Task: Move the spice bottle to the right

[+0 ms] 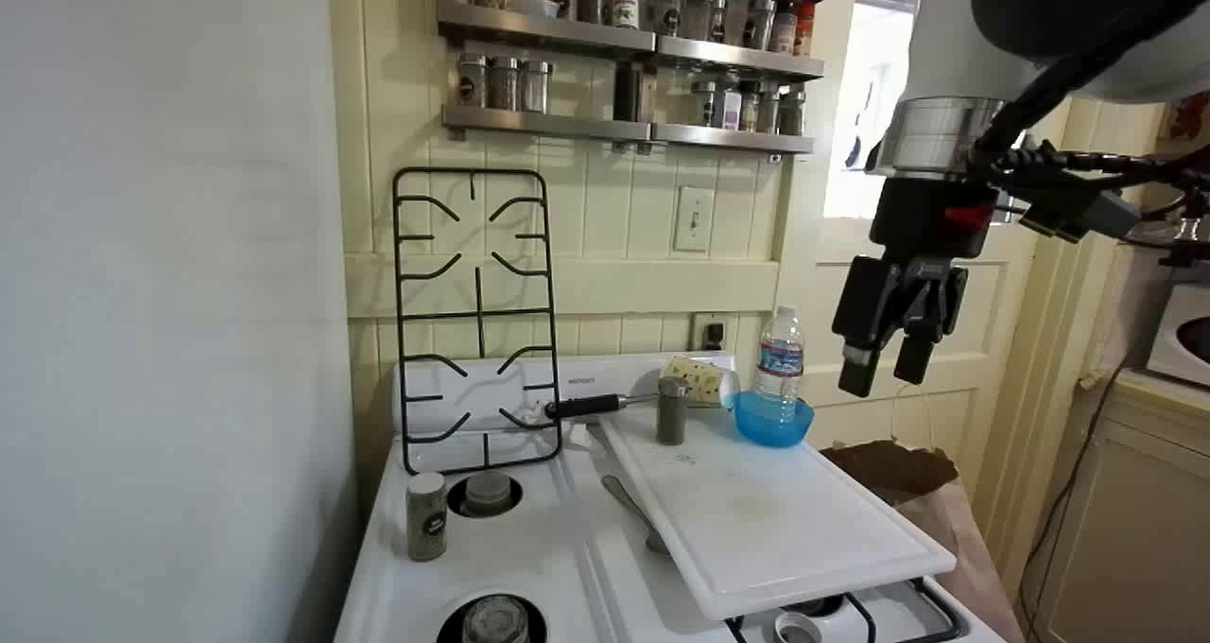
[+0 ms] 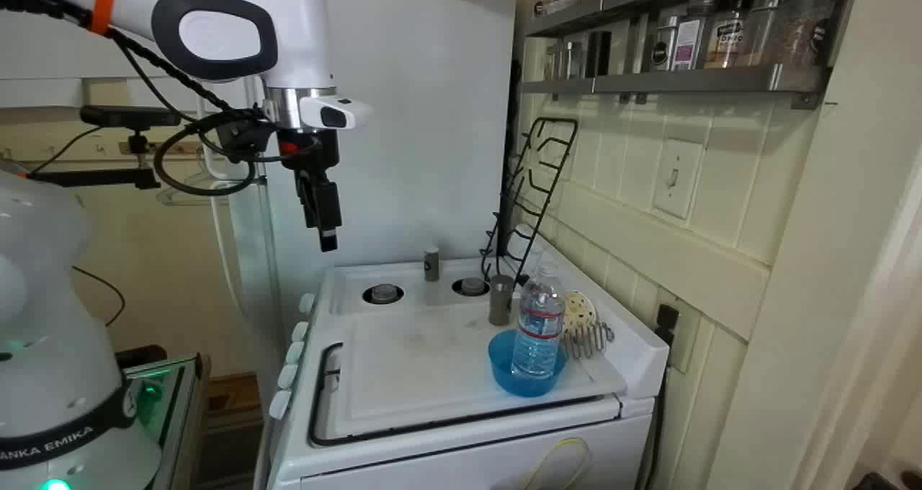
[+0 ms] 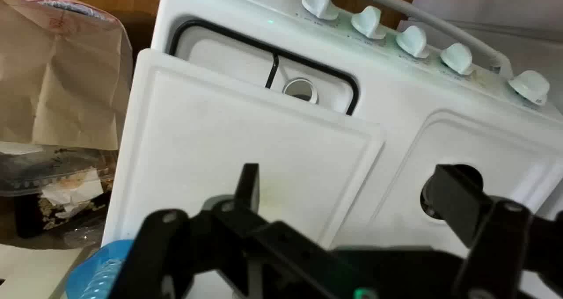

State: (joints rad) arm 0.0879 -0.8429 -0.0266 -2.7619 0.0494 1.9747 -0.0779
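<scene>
Tool (image 1: 885, 371) spread wide, jar (image 1: 672, 418) on board (image 1: 756, 525), water bottle (image 1: 780, 369) in bowl (image 1: 756, 432), grate (image 1: 479, 314) leaning near spice bottle (image 1: 426, 518)

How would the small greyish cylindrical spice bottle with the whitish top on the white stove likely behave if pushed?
The spice bottle stands upright, taller than it is wide, so a high push could tip it. Its cylindrical side suggests it may roll across the stove once down. Its straight wall looks stiff, so squashing seems unlikely.

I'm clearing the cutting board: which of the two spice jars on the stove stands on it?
The grey-lidded jar near the water bottle. The other, the pale-lidded spice bottle, stands off the board, beside a burner.
</scene>
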